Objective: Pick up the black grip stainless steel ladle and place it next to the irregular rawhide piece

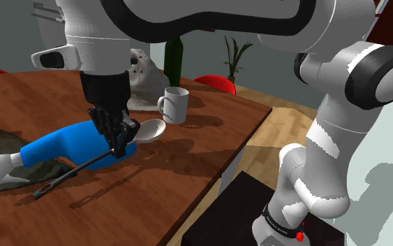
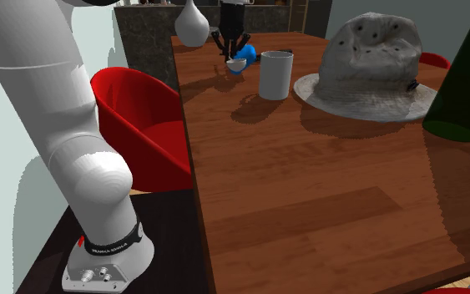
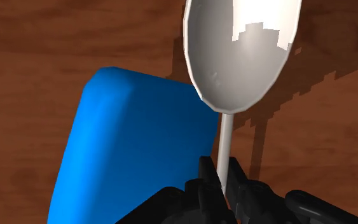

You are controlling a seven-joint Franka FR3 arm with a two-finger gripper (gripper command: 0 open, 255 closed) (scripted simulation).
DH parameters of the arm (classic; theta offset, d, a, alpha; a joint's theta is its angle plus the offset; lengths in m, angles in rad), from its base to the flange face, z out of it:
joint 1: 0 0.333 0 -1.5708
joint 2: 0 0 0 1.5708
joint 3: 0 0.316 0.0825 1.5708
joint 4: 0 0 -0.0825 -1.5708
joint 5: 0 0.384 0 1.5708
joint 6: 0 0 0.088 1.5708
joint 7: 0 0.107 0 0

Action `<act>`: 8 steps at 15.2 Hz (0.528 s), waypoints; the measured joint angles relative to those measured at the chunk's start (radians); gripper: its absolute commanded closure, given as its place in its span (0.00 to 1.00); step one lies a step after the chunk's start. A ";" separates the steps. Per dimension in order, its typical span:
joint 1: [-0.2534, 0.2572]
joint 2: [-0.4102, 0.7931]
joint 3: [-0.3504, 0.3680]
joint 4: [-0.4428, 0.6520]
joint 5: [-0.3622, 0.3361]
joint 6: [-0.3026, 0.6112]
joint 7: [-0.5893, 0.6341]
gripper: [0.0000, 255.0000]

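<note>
Lying on the tabletop [image 1: 188, 164] to the shoulder view's left of the white mug [image 1: 176, 105], a blue object [image 1: 62, 143] sits beneath the tool [image 1: 120, 143], whose fingers clamp the thin stem of the ladle [image 1: 151, 130], its pale bowl near the mug, the grey lumpy piece [image 1: 142, 73] just behind that mug.

A brown wooden table [image 1: 181, 182] with red chairs [image 2: 145, 117] stands before grey-green walls [image 2: 442, 17] and a leafy plant [image 1: 235, 59].
</note>
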 measured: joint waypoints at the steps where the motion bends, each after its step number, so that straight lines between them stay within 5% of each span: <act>1: -0.001 0.000 0.000 0.001 0.000 0.000 -0.002 1.00; 3: -0.002 0.004 0.000 0.005 0.002 -0.003 -0.004 1.00; 4: -0.003 0.003 0.000 0.004 0.003 -0.002 -0.005 0.00; 8: -0.005 0.000 -0.001 0.003 0.019 -0.007 -0.008 0.00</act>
